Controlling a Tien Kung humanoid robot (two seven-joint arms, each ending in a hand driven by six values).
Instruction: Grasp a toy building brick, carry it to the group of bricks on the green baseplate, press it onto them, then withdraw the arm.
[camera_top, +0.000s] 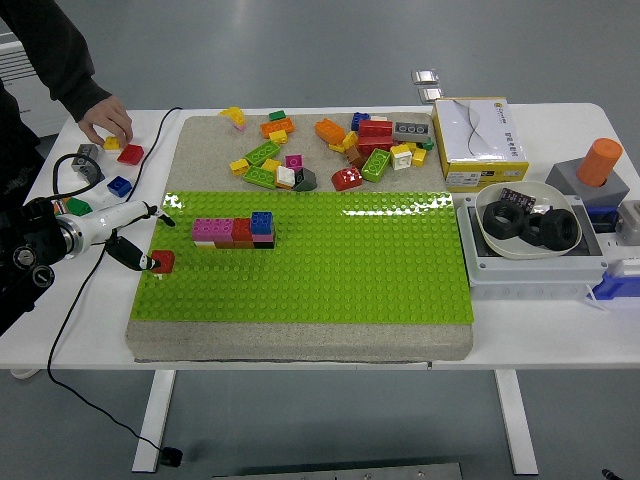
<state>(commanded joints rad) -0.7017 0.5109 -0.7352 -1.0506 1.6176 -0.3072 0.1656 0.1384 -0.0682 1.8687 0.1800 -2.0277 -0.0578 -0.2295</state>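
The left hand (140, 245) reaches in over the table's left edge and has its fingers open around a red brick (162, 261), not gripping it, while one white finger (150, 211) points out above it toward the plate. The brick sits at the left edge of the green baseplate (330, 270), low against the studs; whether it touches them I cannot tell. So the brick is not held or being carried and is still short of its goal: the group of bricks (234, 232), a low row of pink, red and blue, stands further in and toward the far side of the baseplate, near the red brick but clearly apart from it, with bare green studs between. What is left, by my reading, is the grasp, the carry, lining the brick up over or beside the row, pressing it down, letting go and pulling the arm back off the table. The right hand is not in view. Beyond the baseplate, on the grey mat (200, 140) toward the far edge, lies a loose pile of bricks (330, 150). At the far left corner a person's hand (105, 120) rests on the table among a few small bricks (120, 165), apart from the robot's hand. Along the right edge stand a yellow box (480, 150), a bowl (528, 225) of black rings and an orange cylinder (598, 160), none of them in the brick's way.
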